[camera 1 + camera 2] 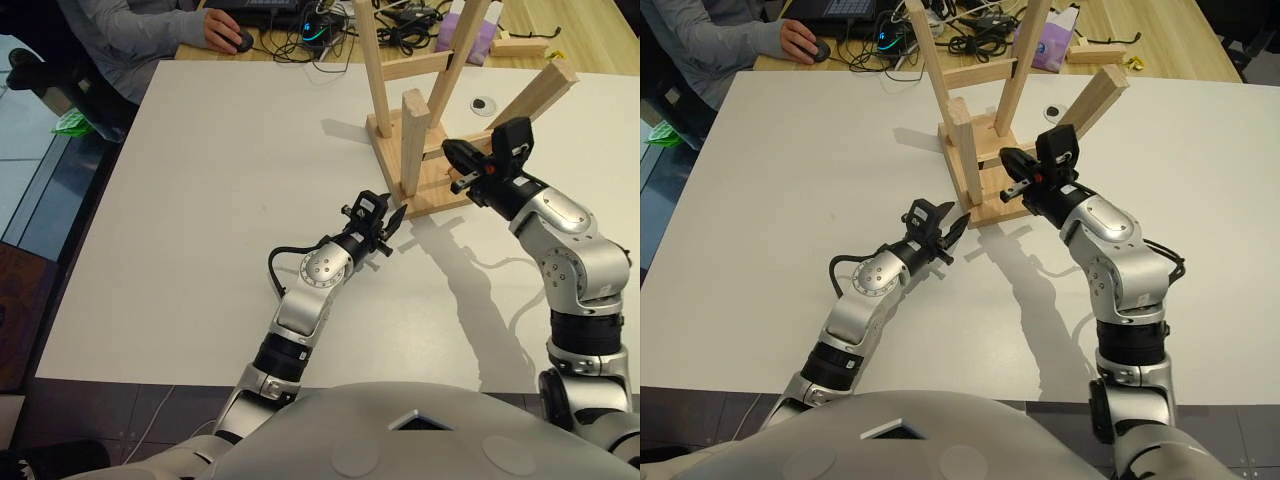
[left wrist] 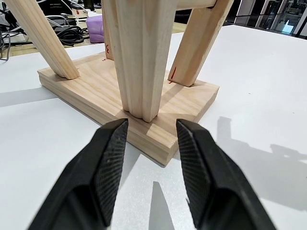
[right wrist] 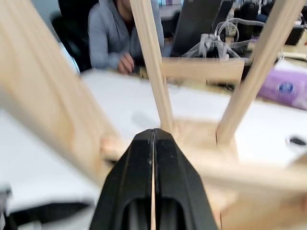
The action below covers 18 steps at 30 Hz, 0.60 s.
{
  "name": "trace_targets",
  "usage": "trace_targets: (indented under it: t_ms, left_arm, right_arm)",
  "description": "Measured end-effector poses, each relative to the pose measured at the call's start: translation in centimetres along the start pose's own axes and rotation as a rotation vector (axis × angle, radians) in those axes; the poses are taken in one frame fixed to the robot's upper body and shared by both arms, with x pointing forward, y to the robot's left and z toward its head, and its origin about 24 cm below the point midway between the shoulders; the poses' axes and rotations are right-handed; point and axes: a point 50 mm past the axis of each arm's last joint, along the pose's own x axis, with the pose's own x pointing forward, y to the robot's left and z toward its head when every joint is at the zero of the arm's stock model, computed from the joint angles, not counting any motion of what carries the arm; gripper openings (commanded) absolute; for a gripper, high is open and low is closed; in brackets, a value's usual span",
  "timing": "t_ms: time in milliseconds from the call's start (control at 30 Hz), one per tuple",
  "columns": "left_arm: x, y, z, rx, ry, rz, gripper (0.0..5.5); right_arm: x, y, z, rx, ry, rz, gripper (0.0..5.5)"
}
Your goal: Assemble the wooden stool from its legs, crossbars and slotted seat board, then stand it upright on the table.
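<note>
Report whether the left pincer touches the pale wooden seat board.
Cannot tell: left wrist view shows the open left pincer straddling the seat board corner, gap unclear.

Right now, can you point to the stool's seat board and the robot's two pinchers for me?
seat board (image 2: pixel 96 93): left wrist view, on its bare top surface.
left gripper (image 2: pixel 151 128): left wrist view, midway between its open fingertips.
right gripper (image 3: pixel 153 132): right wrist view, the tip where its shut fingers meet.

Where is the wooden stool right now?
The wooden stool stands upside down on the far right part of the white table, legs up, with the left gripper just short of its near corner and the right gripper by its right side.
</note>
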Motion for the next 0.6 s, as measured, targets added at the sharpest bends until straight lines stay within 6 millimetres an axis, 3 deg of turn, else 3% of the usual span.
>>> trace_targets:
  t_ms: [100,200,267,367,500,600]
  left_arm:
    - [0.0,0.0,0.0,0.001,0.001,-0.004,1.84]
    - [0.0,0.0,0.0,0.001,0.002,-0.004,1.84]
    - [0.0,0.1,0.0,0.002,0.002,-0.005,1.84]
    - [0.1,0.1,-0.1,0.001,0.004,-0.004,1.84]
    - [0.0,0.1,0.1,0.004,-0.001,-0.006,1.84]
    - [-0.3,0.4,0.0,0.017,0.008,-0.013,1.84]
  right_arm:
    - [0.2,-0.3,5.3,-0.043,-0.281,-0.031,0.03]
    - [0.6,-0.2,7.3,-0.076,-0.343,-0.047,0.03]
    - [1.6,-0.6,5.1,-0.129,-0.141,-0.076,0.03]
    - [1.3,-2.0,-1.0,-0.134,0.209,-0.12,0.03]
    - [1.1,-2.4,-1.8,-0.167,0.255,-0.125,0.03]
    - [0.7,-2.4,-1.6,-0.156,0.143,-0.144,0.03]
